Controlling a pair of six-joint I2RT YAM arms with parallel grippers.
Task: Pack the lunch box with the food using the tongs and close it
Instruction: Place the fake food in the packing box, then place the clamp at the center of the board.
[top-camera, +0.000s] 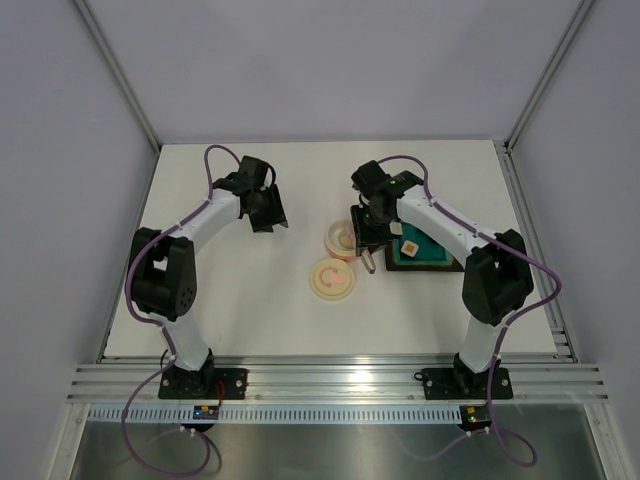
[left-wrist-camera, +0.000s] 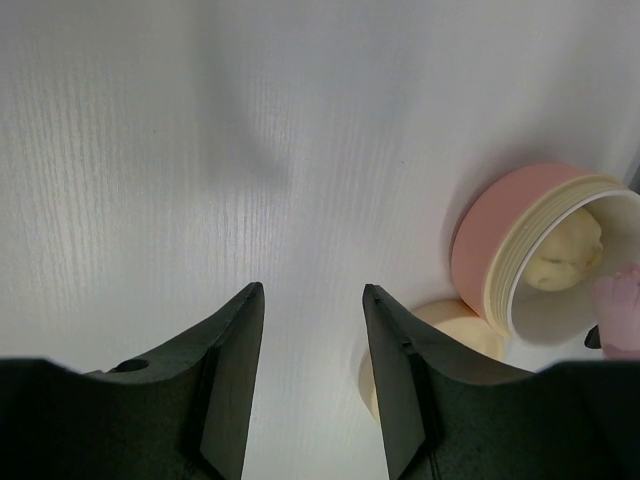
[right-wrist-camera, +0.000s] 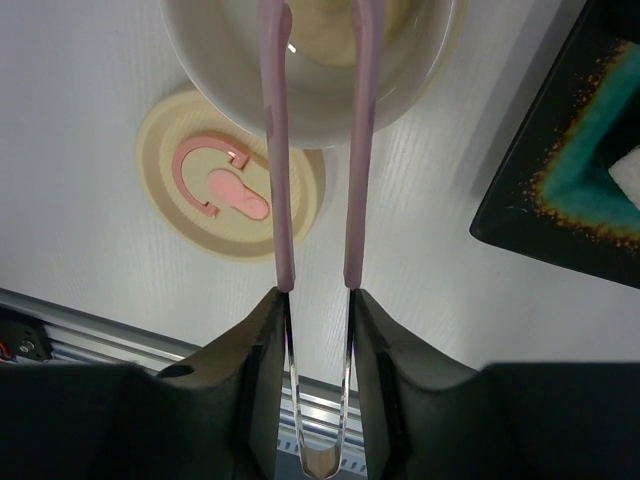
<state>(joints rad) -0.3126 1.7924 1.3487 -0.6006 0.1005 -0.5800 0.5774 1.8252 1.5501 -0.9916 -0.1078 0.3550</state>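
Note:
The pale-pink lunch box (top-camera: 341, 238) stands mid-table with a cream oval lump of food (left-wrist-camera: 570, 250) inside it. My right gripper (right-wrist-camera: 318, 295) is shut on the slim pink tongs (right-wrist-camera: 278, 150), its fingers pressing both arms near the joined end. The tongs' arms stand slightly apart, and their tips reach over the lunch box (right-wrist-camera: 220, 70) above the lump (right-wrist-camera: 330, 40). A white square with an orange centre (top-camera: 410, 246) lies on the dark tray. My left gripper (left-wrist-camera: 312, 300) is open over bare table, left of the lunch box (left-wrist-camera: 500, 240), with nothing between its fingers.
The flat cream lid (top-camera: 332, 279) with a pink curl mark lies just in front of the lunch box. The dark teal-topped tray (top-camera: 424, 250) sits to the right of the box, under my right arm. An aluminium rail runs along the near table edge.

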